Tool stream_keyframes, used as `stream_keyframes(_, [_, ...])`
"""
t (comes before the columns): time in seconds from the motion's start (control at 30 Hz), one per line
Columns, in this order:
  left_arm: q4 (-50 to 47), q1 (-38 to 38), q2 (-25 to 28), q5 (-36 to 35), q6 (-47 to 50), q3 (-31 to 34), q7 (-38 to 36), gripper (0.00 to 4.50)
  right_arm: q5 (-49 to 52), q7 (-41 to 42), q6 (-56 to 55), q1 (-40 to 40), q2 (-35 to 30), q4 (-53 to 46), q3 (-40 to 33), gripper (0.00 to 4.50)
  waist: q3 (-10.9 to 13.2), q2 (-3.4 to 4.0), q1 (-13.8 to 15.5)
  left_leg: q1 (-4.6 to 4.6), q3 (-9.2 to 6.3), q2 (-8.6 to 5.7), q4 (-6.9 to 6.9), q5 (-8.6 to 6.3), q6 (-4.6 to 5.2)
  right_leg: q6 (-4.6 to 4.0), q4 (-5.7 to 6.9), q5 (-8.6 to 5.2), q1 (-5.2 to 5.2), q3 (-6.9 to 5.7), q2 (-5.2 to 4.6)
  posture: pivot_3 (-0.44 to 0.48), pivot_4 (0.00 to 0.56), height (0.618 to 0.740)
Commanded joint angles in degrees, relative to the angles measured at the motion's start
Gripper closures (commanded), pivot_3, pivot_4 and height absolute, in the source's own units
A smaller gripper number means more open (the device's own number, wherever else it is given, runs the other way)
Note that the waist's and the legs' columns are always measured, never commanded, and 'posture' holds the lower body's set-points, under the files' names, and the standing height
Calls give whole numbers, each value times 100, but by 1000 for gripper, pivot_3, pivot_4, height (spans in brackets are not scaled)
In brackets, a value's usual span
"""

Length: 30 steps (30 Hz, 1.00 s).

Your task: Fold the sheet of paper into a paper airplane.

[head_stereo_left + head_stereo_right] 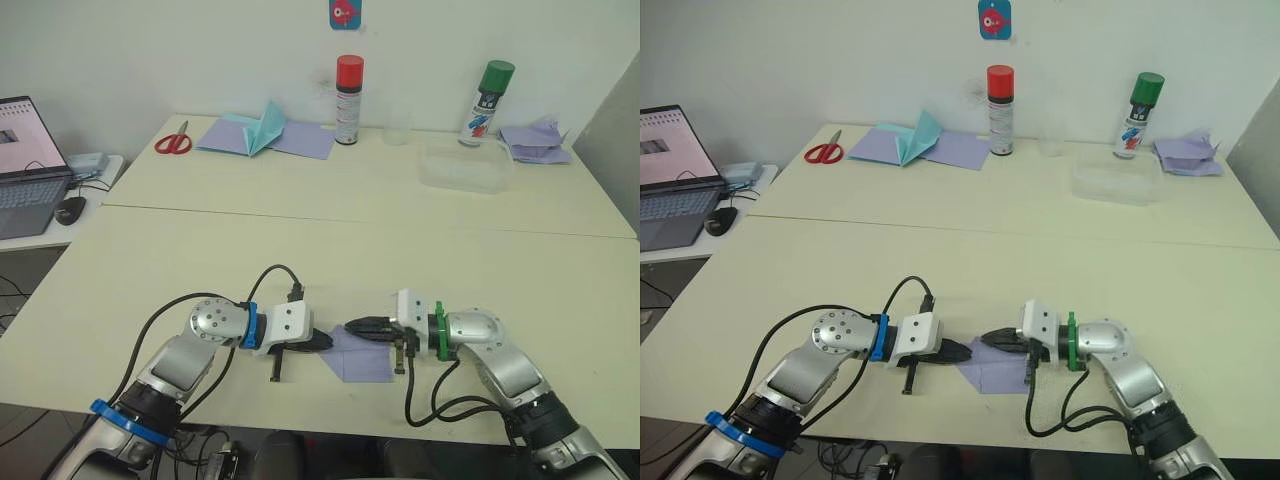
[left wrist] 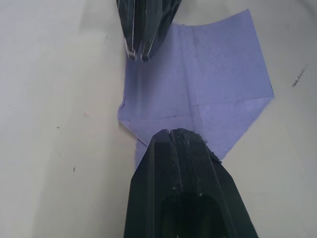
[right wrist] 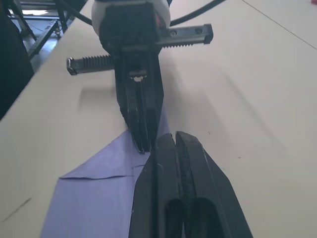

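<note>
The sheet of paper point(image 1: 362, 356) lies flat at the near table point(image 1: 330, 250) edge, corners already folded in. Left gripper point(image 1: 318, 341) and right gripper point(image 1: 358, 327), both pressed together, press down on it; they should drag slowly along the crease, keeping it pinned

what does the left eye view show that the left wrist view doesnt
The left eye view takes in the wider table: scissors, a teal paper plane on purple sheets, two spray cans, a clear plastic container, a laptop, and both arms. The left wrist view gives the close detail: crease lines crossing the sheet of paper and both grippers' fingers pressed together. Both views share the lavender sheet lying flat, with the left gripper and right gripper meeting tip to tip over it.
</note>
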Motion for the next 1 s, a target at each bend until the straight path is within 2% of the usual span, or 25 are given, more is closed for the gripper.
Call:
stream_keyframes(0.03, [543, 60, 109, 484, 86, -228, 27, 4500, -49, -27, 10, 0, 100, -205, 126, 4439, 0, 0, 0, 0, 0, 0, 0, 0, 0, 1, -1, 0, 0, 0, 0, 0, 150, 740])
stream_keyframes(0.23, [669, -51, 133, 470, 2, -261, -19, 4500, -465, -115, -25, -35, 129, 8, 385, 4439, 0, 0, 8, -2, 4, -3, 1, 0, 0, 6, -5, 0, -1, -3, 0, 0, 150, 740])
stream_keyframes(0.4, [741, -83, 130, 493, -23, -293, -55, 4500, -1191, -487, 88, -55, -67, 435, 522, 4439, -8, 4, 6, 1, 7, -2, 1, 0, 0, 6, -6, 1, -3, -3, 0, 0, 150, 740])
stream_keyframes(0.6, [863, -140, 134, 553, -168, -366, -87, 4500, -785, -304, 751, 262, -415, 38, 208, 4439, -24, -1, 8, 4, 5, -1, 1, 0, 0, 7, -9, 0, 2, 0, -1, 0, 150, 740])
stream_keyframes(0.83, [1046, -254, 161, 539, -295, -384, -105, 4500, -563, 66, 500, 590, -1249, -224, -173, 4439, -40, 3, 11, 8, 4, -2, 0, 0, 1, 12, -13, -3, 4, 1, -4, 0, 150, 740])
stream_keyframes(1.0, [1124, -311, 155, 513, -345, -365, -130, 4500, 348, 313, 581, 527, -878, -746, -403, 4439, -38, 2, 10, 11, 4, 1, 0, 0, 1, 17, -13, -5, 11, 2, -4, 0, 150, 740])
